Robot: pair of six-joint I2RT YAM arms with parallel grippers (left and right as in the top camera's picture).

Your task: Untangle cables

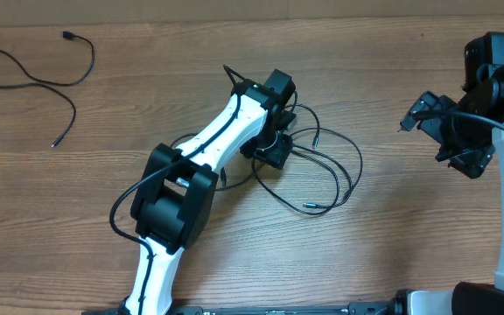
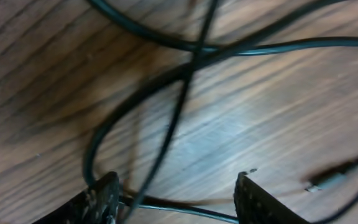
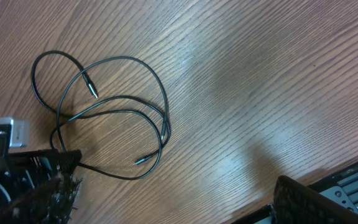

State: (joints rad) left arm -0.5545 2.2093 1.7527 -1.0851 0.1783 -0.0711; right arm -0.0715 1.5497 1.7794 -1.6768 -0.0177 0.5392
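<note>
Black cords make up the tangle (image 1: 360, 166) at the middle of the table (image 1: 234, 52). One separate cable (image 1: 74, 107) lies well apart from the tangle, at the far left, and appears free.

1. Check the left gripper (image 2: 176, 202). It sits low over the tangle's left edge. Its fingers (image 2: 104, 199) are spread, and a single strand (image 2: 166, 208) runs between them, not pinched. Other strands cross just beyond the fingertips, toward the tangle's centre.

2. Close on that single strand only. Confirm in the left wrist view that the crossing strands stay outside the jaws; catching two would likely drag the whole tangle.

3. Lift just clear of the wood, then draw slowly away from the tangle. Stop if a loop tightens instead of sliding out.

4. Bring in the right gripper (image 1: 416, 114). It hangs well to the right of the tangle, and its fingers are spread wide. Use it to hold down the tangle's right loop, near the plug (image 1: 310, 207), while the left arm pulls.
</note>
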